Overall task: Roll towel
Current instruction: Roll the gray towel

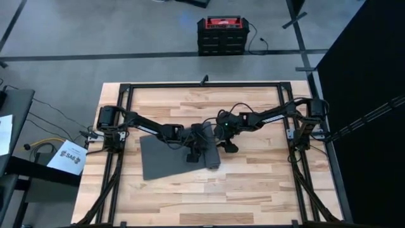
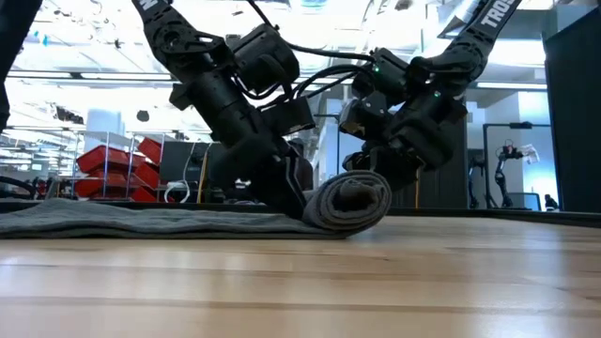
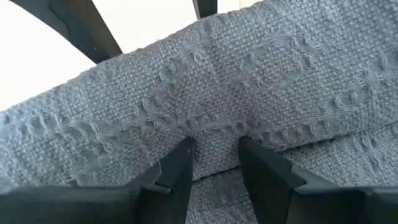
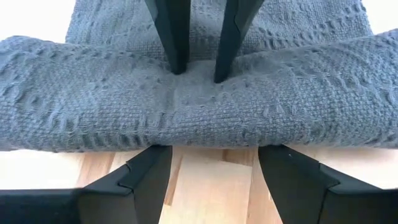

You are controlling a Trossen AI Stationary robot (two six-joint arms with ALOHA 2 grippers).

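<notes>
From above I see the plain dark grey woven towel (image 1: 169, 158) on the pale wood-plank table (image 1: 253, 183), flat part toward 9 o'clock and rolled end at 3 o'clock, the left gripper (image 1: 197, 154) and right gripper (image 1: 221, 147) meeting over that roll. At table height the roll (image 2: 352, 202) sits under both grippers. My left wrist camera shows its fingers (image 3: 177, 171) narrowly parted, pressed into the cloth, while the right's fingers (image 4: 146, 171) stand spread wide just beside the roll's near edge, gripping nothing.
</notes>
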